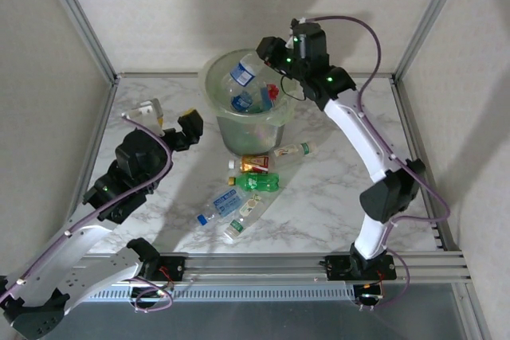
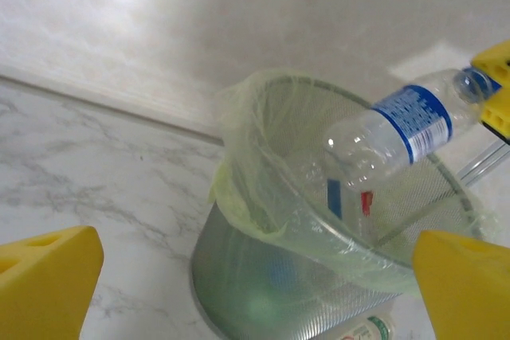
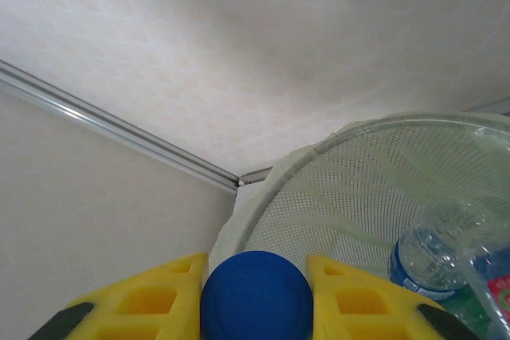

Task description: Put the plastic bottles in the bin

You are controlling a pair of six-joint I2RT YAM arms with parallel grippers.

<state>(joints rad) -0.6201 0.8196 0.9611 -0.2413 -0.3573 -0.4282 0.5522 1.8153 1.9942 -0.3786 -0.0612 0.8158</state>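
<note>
Over the bin [image 1: 219, 129] mouth: clear blue-label bottle [image 2: 398, 127] hangs tilted, base lowest, pinched at its blue cap [image 3: 255, 298] by the right gripper [image 1: 265, 57]. Jaws tight on the cap; bottle not yet let go.

Bin: stands at the far middle of the marble table [image 1: 335, 197], liner bag [image 2: 239, 149] folded over the rim. Several bottles already inside [image 1: 253, 99], blue and red labels visible through the wall.

Left: a loose cluster [image 1: 253, 185] on the table just in front of the bin, about six, including a green one [image 1: 259, 182] and a brown-label one [image 1: 255, 163]. One pale item [image 1: 148, 107] far left near the frame, part of the left gripper.

Estimate: roughly a third to half done.

Left gripper [image 1: 179, 123]: jaws spread wide, nothing between them, beside the bin's left flank, facing it.

Room: held bottle sits inside the rim line, so a straight drop looks clear. Right arm is close to the back wall and right frame post [image 1: 414, 37]. Cluster is well apart from the table's edges, with open table on the right.
</note>
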